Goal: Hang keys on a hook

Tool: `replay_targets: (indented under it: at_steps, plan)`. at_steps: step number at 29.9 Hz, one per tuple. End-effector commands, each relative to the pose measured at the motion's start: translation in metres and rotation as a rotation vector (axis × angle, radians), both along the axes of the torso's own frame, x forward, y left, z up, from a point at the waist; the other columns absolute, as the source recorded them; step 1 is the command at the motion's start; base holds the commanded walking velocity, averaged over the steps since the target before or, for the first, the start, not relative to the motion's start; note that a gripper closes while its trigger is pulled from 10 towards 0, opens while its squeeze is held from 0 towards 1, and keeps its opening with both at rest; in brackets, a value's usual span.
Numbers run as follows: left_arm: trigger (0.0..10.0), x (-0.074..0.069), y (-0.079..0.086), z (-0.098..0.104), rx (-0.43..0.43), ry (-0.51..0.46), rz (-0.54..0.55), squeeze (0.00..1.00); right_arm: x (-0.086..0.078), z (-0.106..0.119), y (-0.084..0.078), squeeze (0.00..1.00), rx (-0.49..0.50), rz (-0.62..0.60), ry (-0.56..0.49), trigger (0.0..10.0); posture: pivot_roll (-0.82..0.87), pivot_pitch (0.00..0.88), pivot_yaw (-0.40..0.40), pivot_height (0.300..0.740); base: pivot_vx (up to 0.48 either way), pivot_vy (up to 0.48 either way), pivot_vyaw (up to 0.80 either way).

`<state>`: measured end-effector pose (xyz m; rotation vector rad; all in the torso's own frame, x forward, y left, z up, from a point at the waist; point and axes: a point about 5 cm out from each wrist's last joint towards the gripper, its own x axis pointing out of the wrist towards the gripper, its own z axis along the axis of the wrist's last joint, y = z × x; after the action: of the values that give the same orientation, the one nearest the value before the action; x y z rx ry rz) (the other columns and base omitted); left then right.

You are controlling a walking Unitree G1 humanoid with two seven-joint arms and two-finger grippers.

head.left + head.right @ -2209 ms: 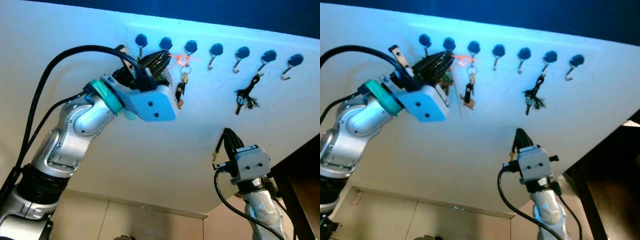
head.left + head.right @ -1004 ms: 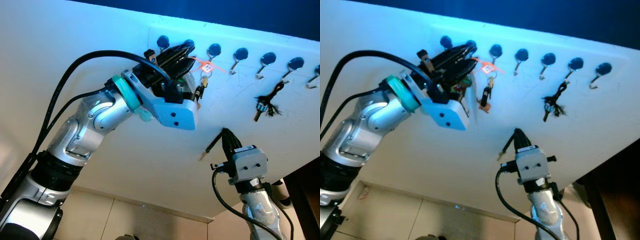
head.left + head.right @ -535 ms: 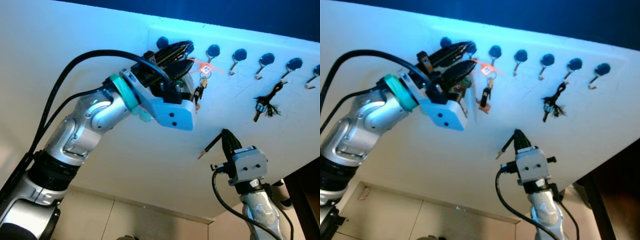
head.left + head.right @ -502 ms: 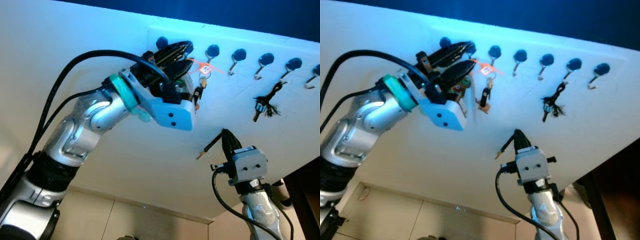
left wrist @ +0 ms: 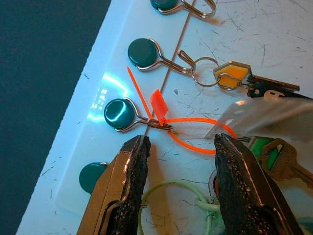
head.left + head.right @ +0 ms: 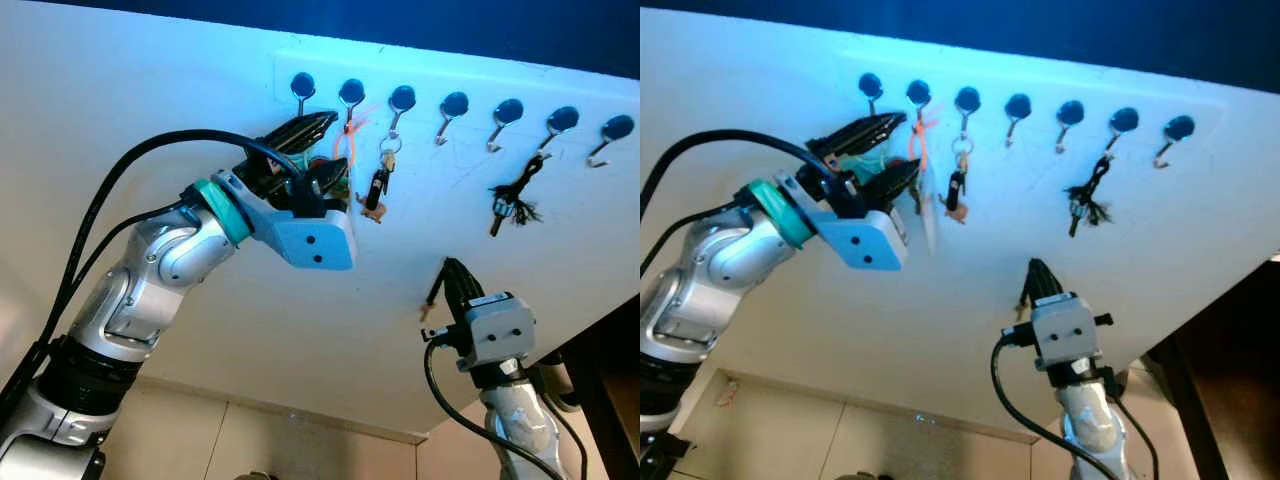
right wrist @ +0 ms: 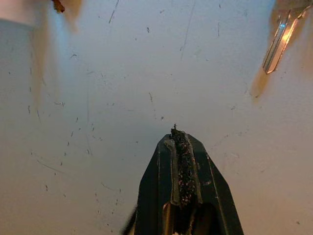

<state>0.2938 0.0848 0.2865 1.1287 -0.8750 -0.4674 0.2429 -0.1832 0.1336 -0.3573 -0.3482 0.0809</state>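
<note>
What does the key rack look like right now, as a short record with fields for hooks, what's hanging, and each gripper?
hooks: row of seven dark-capped hooks on a white board
second hook: orange loop with a tag, caught on the hook
third hook: key ring with a yellow-headed key
sixth hook: dark key bunch
left gripper: jaws open, just below the orange loop, green key beside it
right gripper: jaws shut, raised near the board, holding a key on a dark strap
</note>
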Motion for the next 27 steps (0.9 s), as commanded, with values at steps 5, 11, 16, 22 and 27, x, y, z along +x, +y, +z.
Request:
replay_targets:
  at_steps: [5, 11, 16, 22, 27]
  plan:
    - [10.0, -0.001, 0.001, 0.001, -0.012, -0.002, 0.022, 0.00, -0.001, -0.004, -0.002, 0.00, 0.003, -0.005, 0.018, 10.0, 0.04, 0.000, 0.058, 0.740, 0.000, 0.000, 0.00]
    - [10.0, -0.001, 0.008, 0.006, -0.096, 0.013, 0.046, 0.00, -0.001, -0.005, -0.002, 0.00, 0.005, -0.006, 0.019, 10.0, 0.04, 0.000, 0.062, 0.740, 0.000, 0.000, 0.00]
    - [10.0, -0.004, 0.023, 0.008, -0.229, 0.108, 0.058, 0.00, -0.001, -0.005, -0.002, 0.00, 0.007, -0.007, 0.021, 10.0, 0.04, 0.000, 0.062, 0.740, 0.000, 0.000, 0.00]
    - [10.0, -0.011, 0.029, -0.002, -0.224, 0.202, 0.030, 0.00, -0.001, -0.006, -0.002, 0.00, 0.006, -0.004, 0.022, 10.0, 0.04, 0.000, 0.059, 0.740, 0.000, 0.000, 0.00]
    - [10.0, -0.019, 0.035, -0.018, -0.216, 0.334, -0.005, 0.00, -0.001, -0.007, -0.003, 0.00, 0.002, -0.005, 0.024, 10.0, 0.03, 0.000, 0.055, 0.740, 0.000, 0.000, 0.00]
